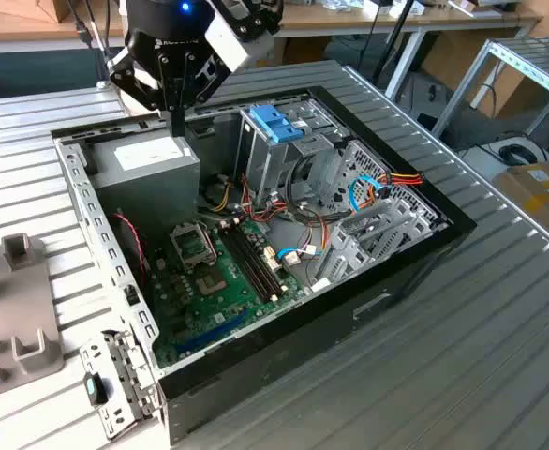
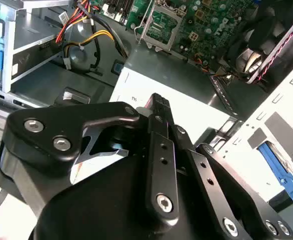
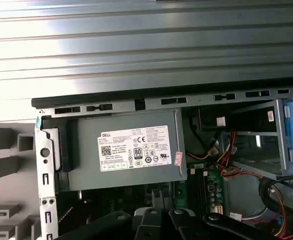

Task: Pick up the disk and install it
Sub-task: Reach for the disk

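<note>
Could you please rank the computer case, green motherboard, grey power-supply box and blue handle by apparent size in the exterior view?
Largest to smallest:
1. computer case
2. green motherboard
3. grey power-supply box, only somewhat smaller
4. blue handle

Cut off at the exterior view's top edge: black robot gripper, upper body out of frame. Cropped at that view's left edge: grey moulded fixture. In the second wrist view, partly hidden behind gripper linkage: white printed label of grey metal power-supply box. Runs past the frame edge, identity unclear: blue plastic piece.
</note>
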Robot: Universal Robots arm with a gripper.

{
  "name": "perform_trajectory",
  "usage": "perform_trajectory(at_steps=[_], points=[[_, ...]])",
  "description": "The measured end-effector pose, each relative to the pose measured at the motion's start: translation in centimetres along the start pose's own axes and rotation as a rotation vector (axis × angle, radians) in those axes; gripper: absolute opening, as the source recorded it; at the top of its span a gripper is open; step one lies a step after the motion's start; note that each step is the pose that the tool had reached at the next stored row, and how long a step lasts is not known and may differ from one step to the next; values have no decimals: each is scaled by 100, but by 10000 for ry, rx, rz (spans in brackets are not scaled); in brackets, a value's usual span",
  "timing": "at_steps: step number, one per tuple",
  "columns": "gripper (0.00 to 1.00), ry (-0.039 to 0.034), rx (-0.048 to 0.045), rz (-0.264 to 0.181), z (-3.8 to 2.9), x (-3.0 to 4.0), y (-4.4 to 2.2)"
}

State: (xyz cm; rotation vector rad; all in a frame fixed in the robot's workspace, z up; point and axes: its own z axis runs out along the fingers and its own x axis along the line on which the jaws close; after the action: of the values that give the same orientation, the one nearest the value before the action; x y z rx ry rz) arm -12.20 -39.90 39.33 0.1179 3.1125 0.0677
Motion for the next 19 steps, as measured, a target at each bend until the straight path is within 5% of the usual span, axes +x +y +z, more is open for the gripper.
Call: perform_trajectory(at_steps=[19], points=[[10,0,0,0,-2,59,-4]])
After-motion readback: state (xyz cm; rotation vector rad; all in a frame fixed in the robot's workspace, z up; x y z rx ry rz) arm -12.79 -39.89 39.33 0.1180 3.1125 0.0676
